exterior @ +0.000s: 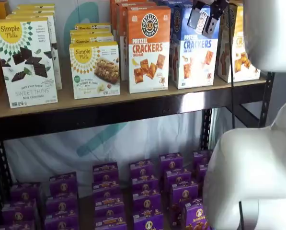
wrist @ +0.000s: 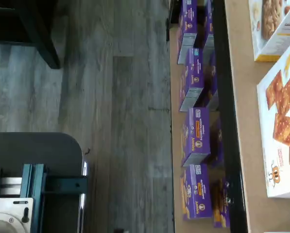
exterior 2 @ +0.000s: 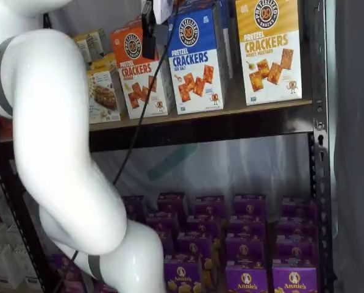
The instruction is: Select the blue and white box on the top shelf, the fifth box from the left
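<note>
The blue and white box [exterior: 193, 55] stands upright on the top shelf [exterior: 133, 103], between an orange-topped Pretzel Crackers box [exterior: 148, 48] and a yellow-topped one [exterior: 238, 52]. It also shows in a shelf view [exterior 2: 197, 61]. My gripper [exterior: 203, 20] hangs from the top edge in front of the blue box's upper part, not touching it. Its two black fingers show a narrow gap, open and empty. In a shelf view the gripper [exterior 2: 149, 27] shows side-on to the left of the box's top. The wrist view does not show the blue box.
The wrist view shows the wood floor, the shelf board [wrist: 244, 121], the orange-topped box's white face [wrist: 281, 131] and purple boxes [wrist: 196, 136] on the lower shelf. Simple Mills boxes [exterior: 25, 62] stand at the left. My white arm [exterior 2: 53, 140] fills the foreground.
</note>
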